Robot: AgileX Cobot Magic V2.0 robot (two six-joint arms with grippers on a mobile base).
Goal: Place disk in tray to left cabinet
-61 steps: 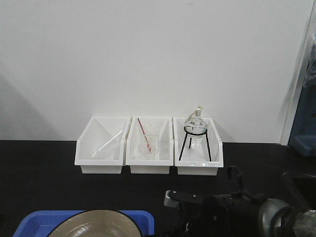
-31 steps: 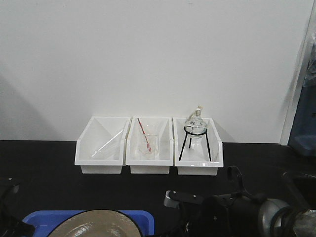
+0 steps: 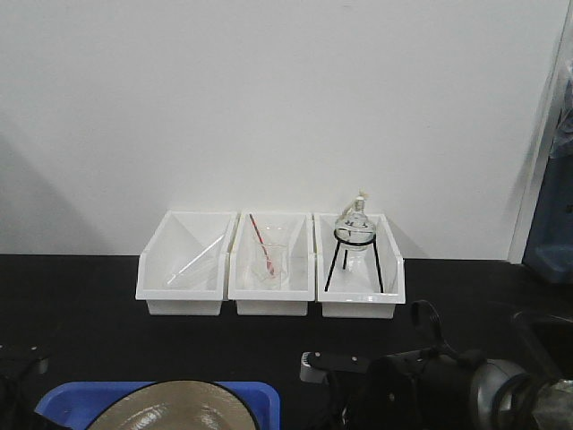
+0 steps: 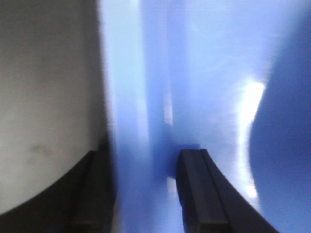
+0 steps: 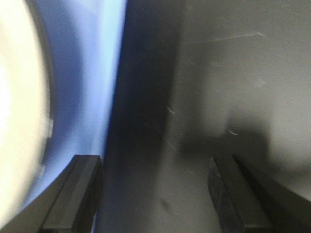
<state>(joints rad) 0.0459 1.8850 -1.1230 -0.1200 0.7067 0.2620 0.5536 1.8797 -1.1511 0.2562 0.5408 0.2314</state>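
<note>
Both ends of tray (image 3: 265, 394) being approached

Newly in view: left arm (image 3: 18, 385); right arm (image 3: 430, 390) sits as low as before; reads as a two-sided lift setting up; left gripper (image 4: 146, 194) straddles the smooth blue plastic lip, clamped or not I cannot tell; right gripper (image 5: 153, 194) gapes beside the rim; glossy tan round disk (image 3: 175, 408) lies in the tray on matte black table (image 3: 89, 296).

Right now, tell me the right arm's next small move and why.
Probably slide the right gripper sideways toward the tray: its jaws are open with only black tabletop between them, and the tray's rim lies just outside them.
</note>
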